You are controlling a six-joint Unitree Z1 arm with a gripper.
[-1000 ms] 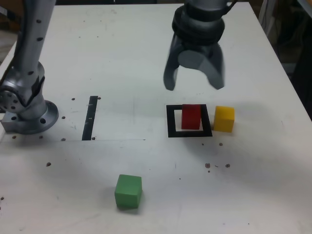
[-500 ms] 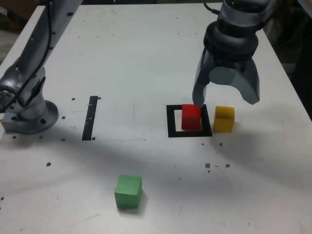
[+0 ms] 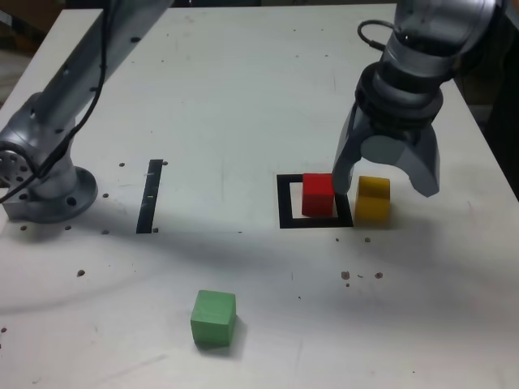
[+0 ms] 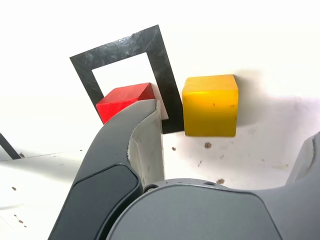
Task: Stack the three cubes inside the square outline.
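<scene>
Cubes number three: red (image 3: 318, 194), yellow (image 3: 373, 198), green (image 3: 213, 318).

A white table (image 3: 219, 89) is carrying all items; its top is showing scattered small dark specks. A black square outline (image 3: 315, 202) is lying flat on it, with a red cube (image 3: 318, 194) sitting inside. A yellow cube (image 3: 372, 198) is resting just beside the outline on the exterior view's right. A green cube (image 3: 213, 318) is sitting well apart, toward the near edge. A narrow black strip (image 3: 150, 195) is lying near the arm's base (image 3: 49, 193).
</scene>
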